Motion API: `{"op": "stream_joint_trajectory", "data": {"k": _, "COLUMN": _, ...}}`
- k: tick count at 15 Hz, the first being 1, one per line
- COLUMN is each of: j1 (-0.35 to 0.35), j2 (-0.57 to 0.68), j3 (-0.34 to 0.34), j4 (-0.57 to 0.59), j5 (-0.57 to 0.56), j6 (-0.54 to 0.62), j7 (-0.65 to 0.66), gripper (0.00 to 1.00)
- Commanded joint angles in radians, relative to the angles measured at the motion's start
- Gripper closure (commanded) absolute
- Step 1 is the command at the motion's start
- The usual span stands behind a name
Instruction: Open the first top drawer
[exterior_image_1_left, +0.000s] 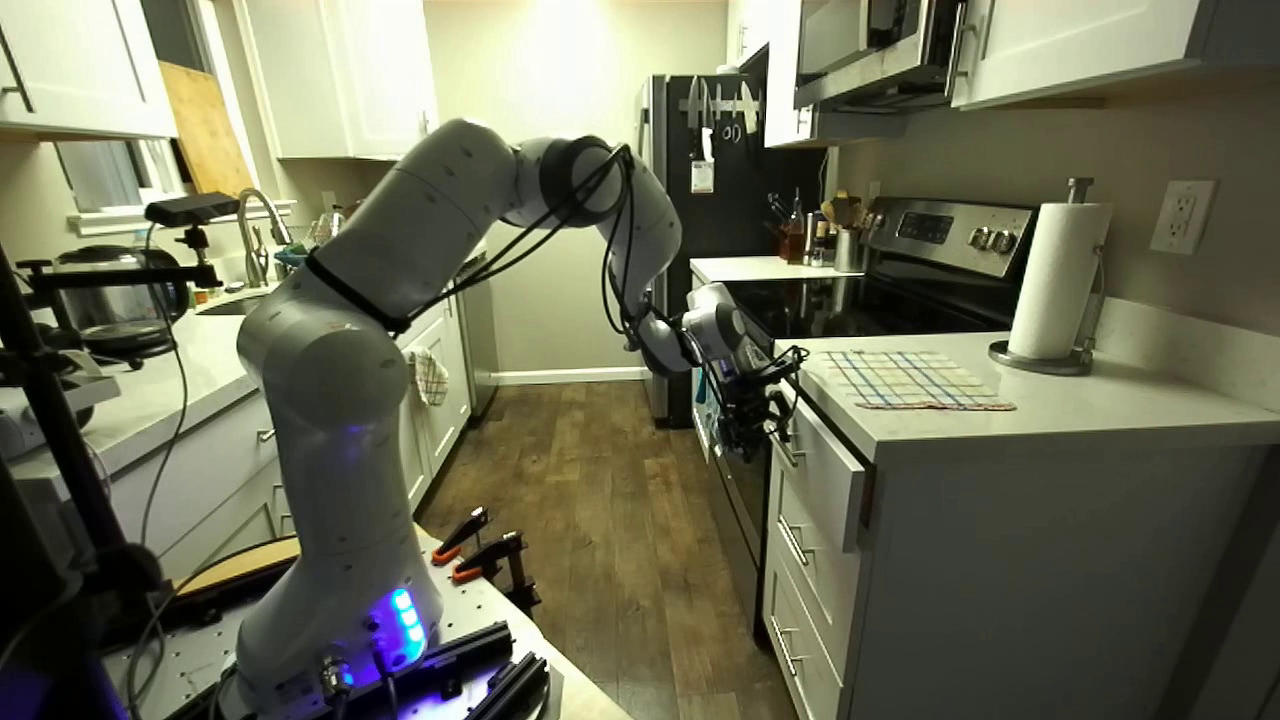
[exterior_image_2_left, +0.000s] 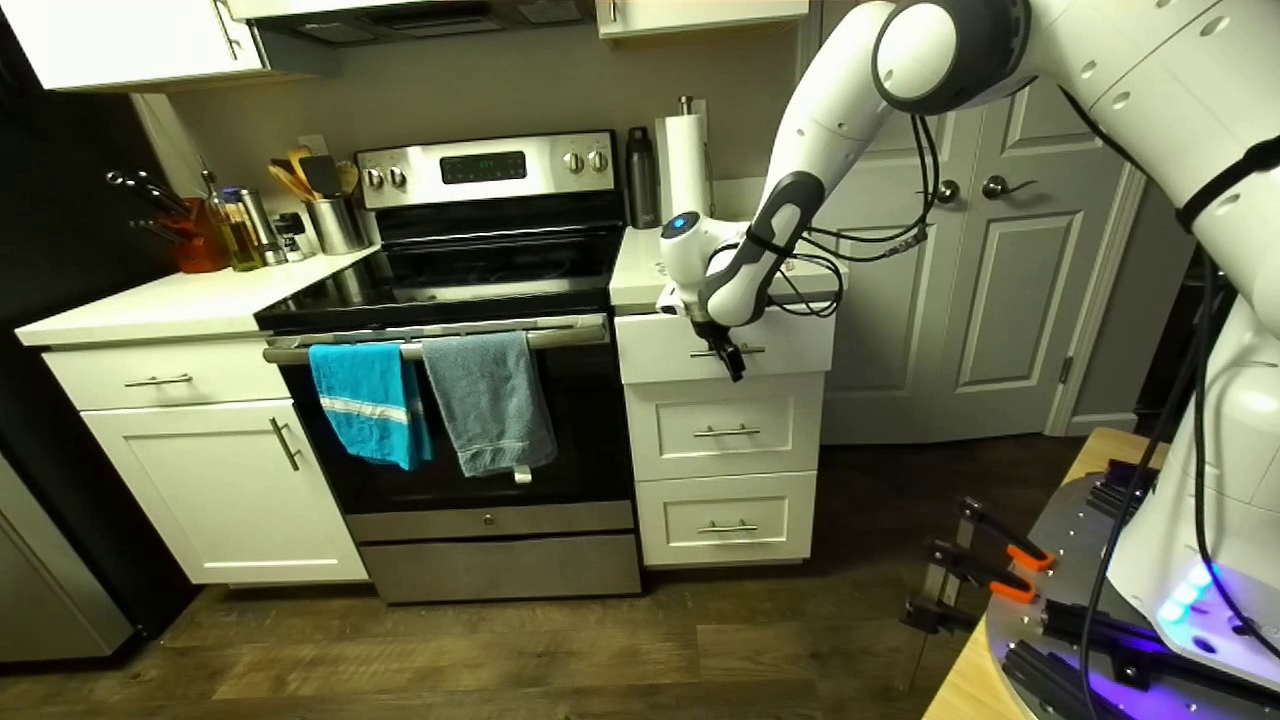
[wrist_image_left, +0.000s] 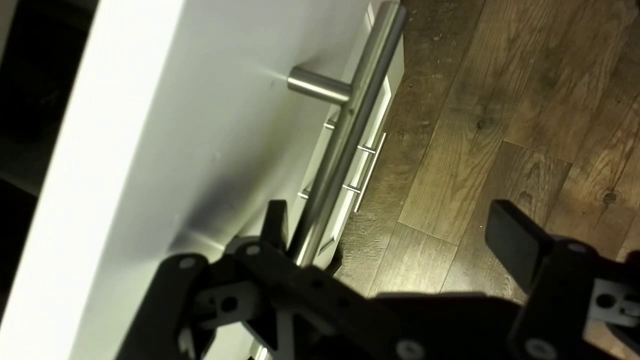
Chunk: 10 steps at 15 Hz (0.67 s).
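One white counter (exterior_image_2_left: 150, 308) stands at the left in an exterior view, with a metal can (exterior_image_2_left: 338, 226) of cooking utensils (exterior_image_2_left: 322, 176) toward its back right. Next comes the stove (exterior_image_2_left: 500, 265). A bright blue towel (exterior_image_2_left: 365, 405) and, to its right, a grey-blue towel (exterior_image_2_left: 492, 405) hang on the oven bar (exterior_image_2_left: 575, 338). Right of the stove, a dark bottle (exterior_image_2_left: 641, 180) and a paper roll (exterior_image_2_left: 687, 165) stand on a second counter (exterior_image_2_left: 638, 268). The top drawer (exterior_image_2_left: 650, 350) is located directly under this counter, above the middle drawer (exterior_image_2_left: 725, 455) and the bottom drawer (exterior_image_2_left: 770, 505). It is partly open: in an exterior view, its flat white front (exterior_image_1_left: 830, 470) stands out from the cabinet (exterior_image_1_left: 1050, 560). The gripper (wrist_image_left: 390, 220) is located at this drawer, released, with its fingers (wrist_image_left: 515, 240) spread wide. In the wrist view, the drawer handle (wrist_image_left: 345, 130) runs at a slant between the fingers. The finger at the left is just beside the handle, on the drawer side; the finger at the right is well apart from it, above the floor (wrist_image_left: 440, 225). Finger-to-handle contact cannot be determined. Farther right are pale doors (exterior_image_2_left: 1015, 320), clamps (exterior_image_2_left: 970, 565) with orange grips (exterior_image_2_left: 1012, 590) at a table (exterior_image_2_left: 975, 680), and the base (exterior_image_2_left: 1190, 540) of the robot arm (exterior_image_2_left: 1160, 80).
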Motion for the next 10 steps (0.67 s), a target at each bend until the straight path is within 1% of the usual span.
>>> {"op": "stream_joint_trajectory", "data": {"k": 1, "j1": 0.007, "j2": -0.019, "j3": 0.057, "j4": -0.141, "j5": 0.002, "j6": 0.028, "j7": -0.037, "gripper": 0.00}}
{"op": "stream_joint_trajectory", "data": {"k": 10, "j1": 0.008, "j2": -0.022, "j3": 0.060, "j4": -0.150, "j5": -0.063, "j6": 0.025, "j7": -0.034, "gripper": 0.00}}
